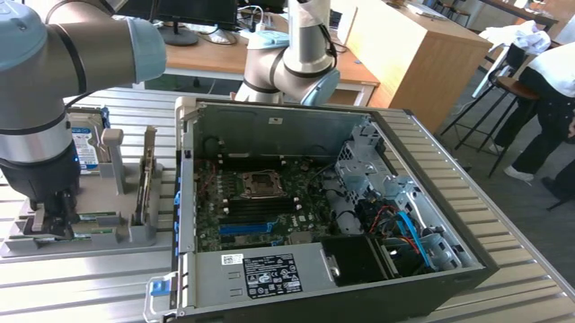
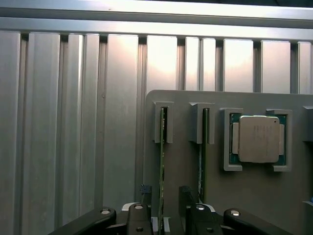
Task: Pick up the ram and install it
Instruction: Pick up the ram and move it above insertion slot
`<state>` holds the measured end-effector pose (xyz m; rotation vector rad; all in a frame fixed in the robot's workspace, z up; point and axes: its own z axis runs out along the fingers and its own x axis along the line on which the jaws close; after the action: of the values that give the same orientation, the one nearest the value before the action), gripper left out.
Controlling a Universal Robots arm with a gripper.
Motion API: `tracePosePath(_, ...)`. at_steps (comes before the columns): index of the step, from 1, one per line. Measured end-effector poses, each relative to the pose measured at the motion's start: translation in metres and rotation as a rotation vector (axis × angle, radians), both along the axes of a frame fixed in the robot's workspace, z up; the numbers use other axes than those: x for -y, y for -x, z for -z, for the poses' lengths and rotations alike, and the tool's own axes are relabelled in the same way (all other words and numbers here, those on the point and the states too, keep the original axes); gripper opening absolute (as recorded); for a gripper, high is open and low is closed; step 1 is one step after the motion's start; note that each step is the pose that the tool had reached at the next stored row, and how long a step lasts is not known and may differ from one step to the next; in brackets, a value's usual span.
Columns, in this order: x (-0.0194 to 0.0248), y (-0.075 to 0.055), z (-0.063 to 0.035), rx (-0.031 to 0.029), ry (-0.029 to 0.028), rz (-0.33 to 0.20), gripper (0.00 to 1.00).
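Hovering low over the grey holder [image 2: 254, 196] on the slatted bench [image 2: 63, 122] with the gripper [image 2: 162, 203] part open, clasping nothing; straddled the ram [image 2: 162, 147], a finger either side and clear of it; found it upright on edge in the slot nearest the holder's edge; second stick [image 2: 201, 156] in the next slot, processor [image 2: 258, 138] beyond.

An office-style robotics lab: monitors [image 1: 184, 12] on wooden desks [image 1: 211, 62] along the top, a stool [image 1: 516, 87] upper right.
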<state>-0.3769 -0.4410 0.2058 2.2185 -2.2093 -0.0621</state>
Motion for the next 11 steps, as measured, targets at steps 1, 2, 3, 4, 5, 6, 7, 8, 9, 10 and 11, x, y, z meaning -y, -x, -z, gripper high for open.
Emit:
tracePosePath(1,0.0,-0.0001,0.0001,0.0001,-0.0001,0.0,0.36)
tracePosePath(2,-0.0001,-0.0003,0.0003,0.0003,-0.0002,0.0,0.36)
tracePosePath(3,-0.0002,-0.0006,0.0005,0.0005,-0.0003,0.0,0.36)
tracePosePath(4,-0.0001,-0.0011,0.0005,0.0003,-0.0002,0.0,0.36)
tracePosePath(5,0.0,-0.0016,0.0006,0.0003,-0.0002,0.0,0.36)
tracePosePath(6,0.0,-0.0022,0.0007,0.0003,-0.0002,0.0,0.36)
tracePosePath(7,0.0,-0.0028,0.0008,0.0002,-0.0001,0.0,0.36)
tracePosePath(8,0.0,-0.0035,0.0009,0.0002,-0.0001,0.0,0.36)
tracePosePath(9,0.0,-0.0042,0.001,0.0002,-0.0001,0.0,0.36)
tracePosePath(10,0.0,-0.0049,0.0011,0.0002,-0.0002,0.0,0.36)
tracePosePath(11,0.0,-0.0057,0.0013,0.0002,-0.0002,0.0,0.36)
